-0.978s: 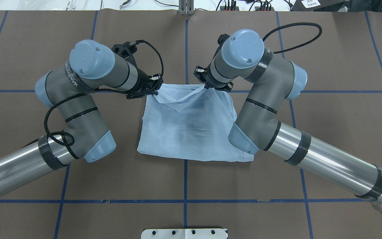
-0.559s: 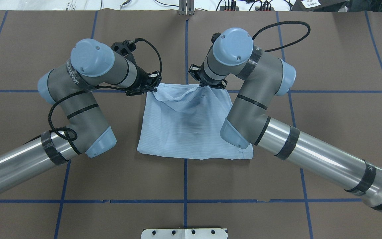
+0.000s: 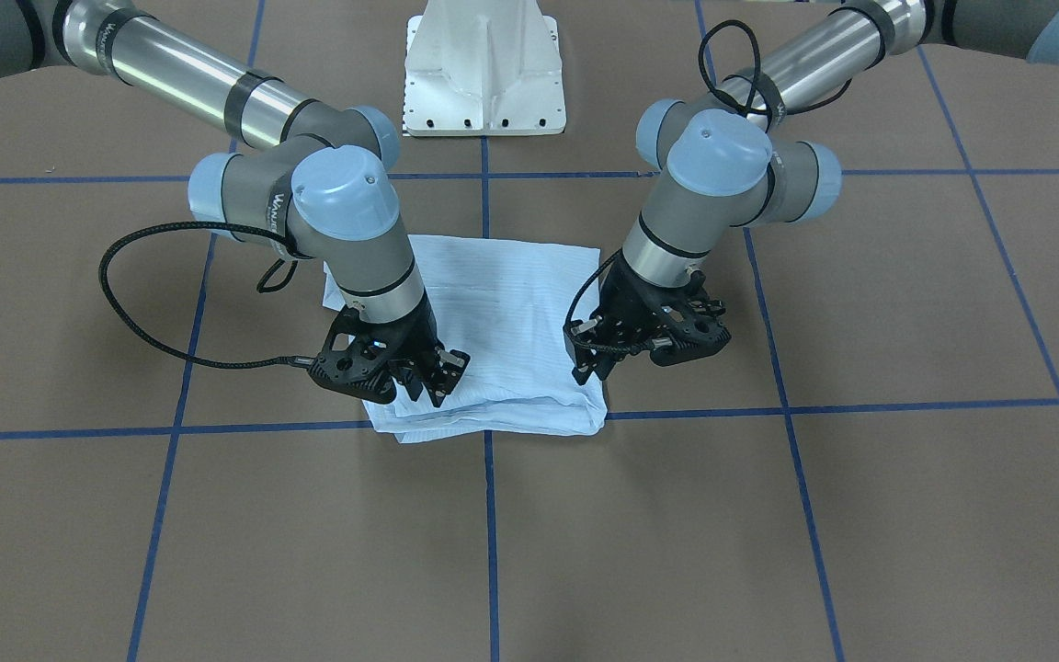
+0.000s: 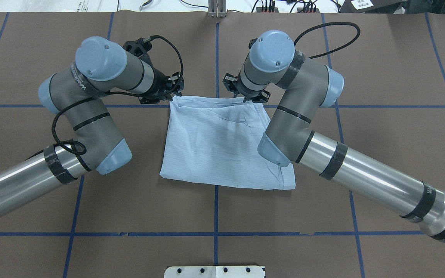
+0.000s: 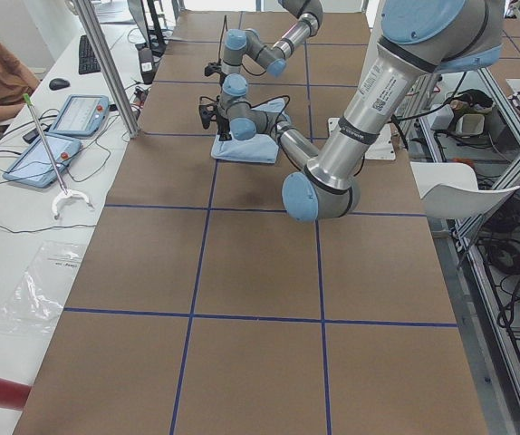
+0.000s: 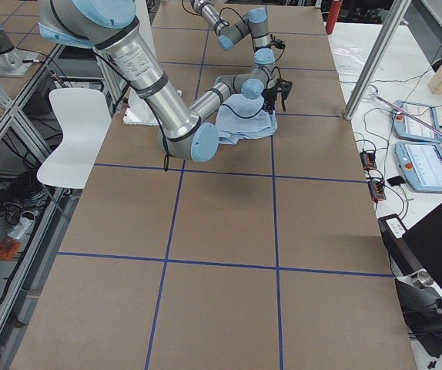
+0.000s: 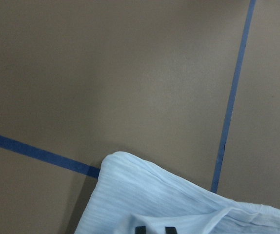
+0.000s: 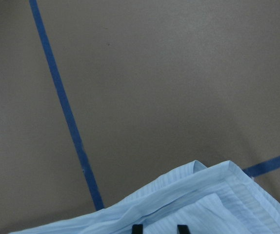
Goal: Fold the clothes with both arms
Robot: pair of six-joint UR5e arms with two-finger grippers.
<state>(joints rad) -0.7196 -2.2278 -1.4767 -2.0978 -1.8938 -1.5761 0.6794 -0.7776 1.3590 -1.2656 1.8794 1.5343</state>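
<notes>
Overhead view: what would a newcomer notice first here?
A pale blue shirt, folded into a rectangle, lies flat in the middle of the brown table. The left gripper and the right gripper are poised at its far edge.

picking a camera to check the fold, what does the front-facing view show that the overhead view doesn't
Only front-facing: the black fingers of the left gripper and right gripper, seen side-on above the shirt's edge farthest from the robot, and the stacked layers along that edge.
Only overhead: the shirt's whole robot-side edge with both corners, and cables beyond the table's far end.
Both: the shirt lying flat as a rough rectangle on the brown table with blue grid lines.
</notes>
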